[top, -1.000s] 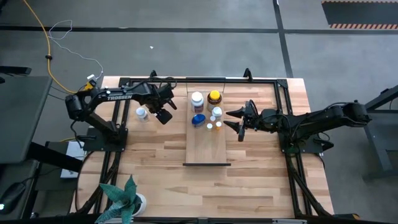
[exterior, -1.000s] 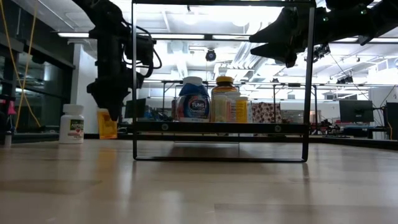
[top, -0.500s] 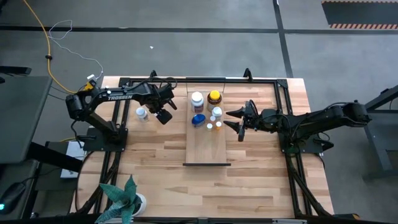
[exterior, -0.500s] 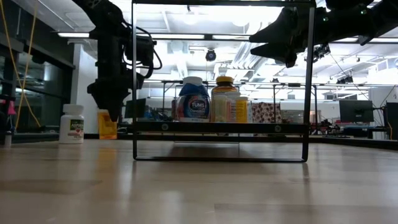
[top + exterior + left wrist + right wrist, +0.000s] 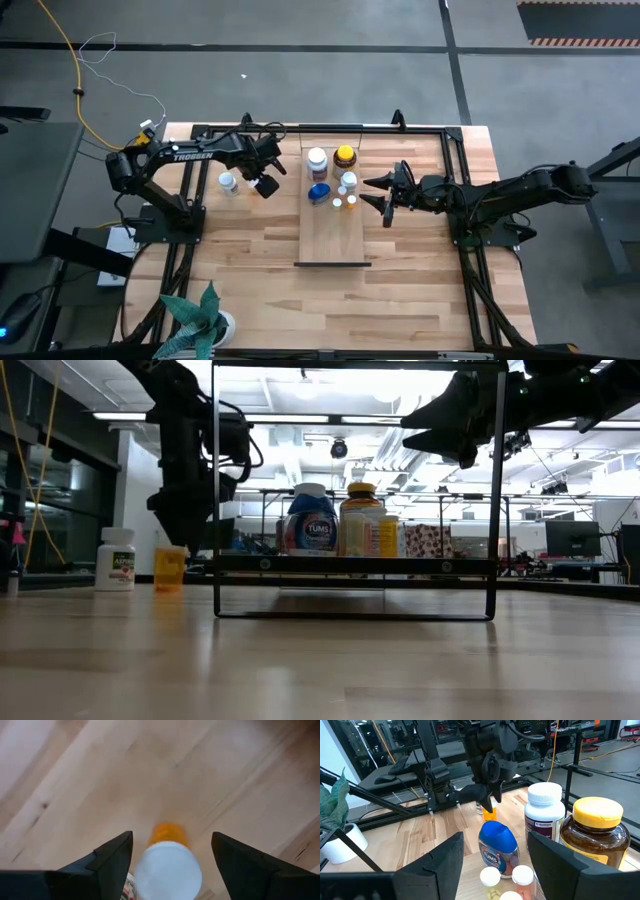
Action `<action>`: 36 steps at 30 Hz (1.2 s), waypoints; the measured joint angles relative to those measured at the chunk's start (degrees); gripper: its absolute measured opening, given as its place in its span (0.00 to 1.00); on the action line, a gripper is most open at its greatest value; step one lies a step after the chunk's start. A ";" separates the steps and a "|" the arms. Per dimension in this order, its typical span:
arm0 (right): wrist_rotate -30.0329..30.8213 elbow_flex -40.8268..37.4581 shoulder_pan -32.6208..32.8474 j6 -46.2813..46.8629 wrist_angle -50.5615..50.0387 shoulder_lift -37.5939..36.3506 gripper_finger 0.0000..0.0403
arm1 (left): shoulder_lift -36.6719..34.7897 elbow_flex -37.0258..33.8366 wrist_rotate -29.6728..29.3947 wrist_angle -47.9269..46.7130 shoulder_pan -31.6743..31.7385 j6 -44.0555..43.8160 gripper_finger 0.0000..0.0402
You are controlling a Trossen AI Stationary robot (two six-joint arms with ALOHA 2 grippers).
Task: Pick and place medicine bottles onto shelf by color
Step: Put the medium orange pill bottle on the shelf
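A small orange bottle with a white cap [image 5: 169, 568] stands upright on the table top, left of the shelf [image 5: 333, 235]. My left gripper [image 5: 172, 836] points down right above it and is open, one finger on either side of the cap [image 5: 168, 869], with a gap on both sides. A white bottle [image 5: 228, 182] stands on the table farther left. On the shelf's far end stand a white bottle [image 5: 317, 160], an amber one with a yellow cap [image 5: 345, 156], a blue-capped one [image 5: 319, 192] and small white-capped ones [image 5: 348, 182]. My right gripper [image 5: 376, 198] hovers open and level just right of them.
A black metal frame [image 5: 214, 490] runs around the work area; one of its uprights stands between the orange bottle and the shelf in the low view. A potted plant [image 5: 200, 320] sits at the near left corner. Bare wood lies on the near half of the table.
My left gripper has let go of the orange bottle. The bottle hung slightly tilted between the fingers a moment ago; it has dropped a little and now stands upright on the table. The gripper itself has stayed in place above it.
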 joint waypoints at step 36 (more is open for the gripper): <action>-0.01 0.00 0.00 -0.39 0.00 -0.02 0.52 | -3.10 2.26 -0.34 -13.34 -0.05 -1.05 0.00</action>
